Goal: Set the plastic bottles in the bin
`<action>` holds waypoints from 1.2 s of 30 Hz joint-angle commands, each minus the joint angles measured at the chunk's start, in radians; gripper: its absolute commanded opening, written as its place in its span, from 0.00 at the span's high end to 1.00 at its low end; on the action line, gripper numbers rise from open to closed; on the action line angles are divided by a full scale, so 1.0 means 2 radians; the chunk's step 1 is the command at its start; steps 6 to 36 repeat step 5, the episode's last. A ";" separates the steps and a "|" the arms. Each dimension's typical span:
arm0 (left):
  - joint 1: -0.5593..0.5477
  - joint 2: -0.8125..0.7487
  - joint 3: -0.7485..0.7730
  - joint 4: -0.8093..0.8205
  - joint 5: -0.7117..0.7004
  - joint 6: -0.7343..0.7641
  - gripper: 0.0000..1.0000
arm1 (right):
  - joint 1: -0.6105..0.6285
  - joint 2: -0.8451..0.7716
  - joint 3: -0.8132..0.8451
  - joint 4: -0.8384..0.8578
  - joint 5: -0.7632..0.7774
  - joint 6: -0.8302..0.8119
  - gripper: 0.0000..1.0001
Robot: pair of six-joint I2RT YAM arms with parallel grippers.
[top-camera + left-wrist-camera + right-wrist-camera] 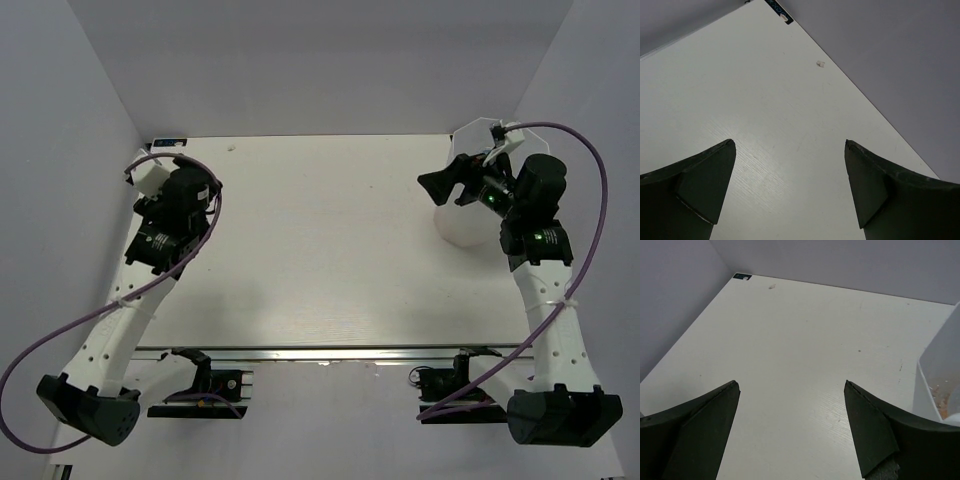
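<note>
The bin (pixel 455 225) stands at the far right of the table, tall, translucent white, with a many-sided rim; my right arm covers much of it. Its wall also shows at the right edge of the right wrist view (pixel 940 365). No plastic bottles show in any view, and the bin's inside is mostly hidden. My right gripper (pixel 440 188) hangs just left of the bin, above the table, open and empty (pixel 791 384). My left gripper (pixel 790 145) is open and empty over bare table near the far left corner; the left wrist (pixel 170 200) hides its fingers from above.
Grey walls close the table on the left, back and right. A small dark label (pixel 168 141) sits at the far left corner, also in the wrist views (pixel 779 10) (pixel 742 276). A tiny white scrap (pixel 820 63) lies by the back wall. A metal rail (pixel 320 352) runs along the near edge.
</note>
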 commanded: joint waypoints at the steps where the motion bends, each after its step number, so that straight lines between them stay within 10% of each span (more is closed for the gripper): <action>1: 0.003 -0.024 -0.004 -0.035 -0.035 -0.016 0.02 | 0.002 -0.004 -0.011 0.029 -0.038 0.007 0.10; 36: 0.003 -0.046 -0.011 -0.031 -0.046 -0.021 0.02 | 0.006 -0.004 -0.012 0.029 -0.036 -0.001 0.10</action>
